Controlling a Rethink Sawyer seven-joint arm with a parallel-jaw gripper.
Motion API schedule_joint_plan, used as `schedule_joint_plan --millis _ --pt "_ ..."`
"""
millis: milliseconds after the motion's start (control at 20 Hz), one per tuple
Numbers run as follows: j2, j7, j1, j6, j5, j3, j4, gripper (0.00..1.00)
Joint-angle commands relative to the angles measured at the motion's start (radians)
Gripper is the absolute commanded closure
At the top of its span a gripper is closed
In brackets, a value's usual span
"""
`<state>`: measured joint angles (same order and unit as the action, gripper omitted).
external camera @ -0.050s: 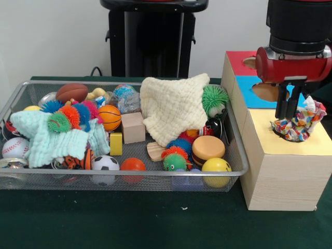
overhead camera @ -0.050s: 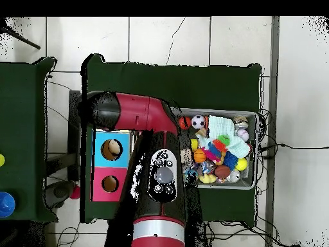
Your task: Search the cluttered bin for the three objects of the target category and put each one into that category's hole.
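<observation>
Gripper (external camera @ -0.050s: 288,110) closed and empty, pressing down on a multicolour cloth (external camera @ -0.050s: 301,123), which sits bunched at the hole in the yellow section of the wooden box (external camera @ -0.050s: 282,176), directly under the gripper. Blue and red sections lie behind the gripper. Wire bin (external camera @ -0.050s: 236,155) beside the gripper holds a cream cloth (external camera @ -0.050s: 171,106), a mint cloth (external camera @ -0.050s: 49,140), balls and blocks.

from above, my arm (overhead camera @ -0.050s: 151,161) hides the gripper and the box's yellow hole; front view crops the arm's upper part.
</observation>
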<state>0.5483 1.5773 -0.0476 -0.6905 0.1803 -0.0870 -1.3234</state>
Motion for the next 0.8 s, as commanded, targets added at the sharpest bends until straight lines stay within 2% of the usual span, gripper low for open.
schedule_joint_plan --millis 50,200,800 --pt "-0.01 0.213 0.005 -0.202 0.01 0.004 0.072 1.0" --pt "-0.007 0.222 -0.004 -0.242 0.005 -0.004 0.096 1.0" --pt "0.001 0.244 -0.017 -0.224 0.009 -0.017 0.074 1.0"
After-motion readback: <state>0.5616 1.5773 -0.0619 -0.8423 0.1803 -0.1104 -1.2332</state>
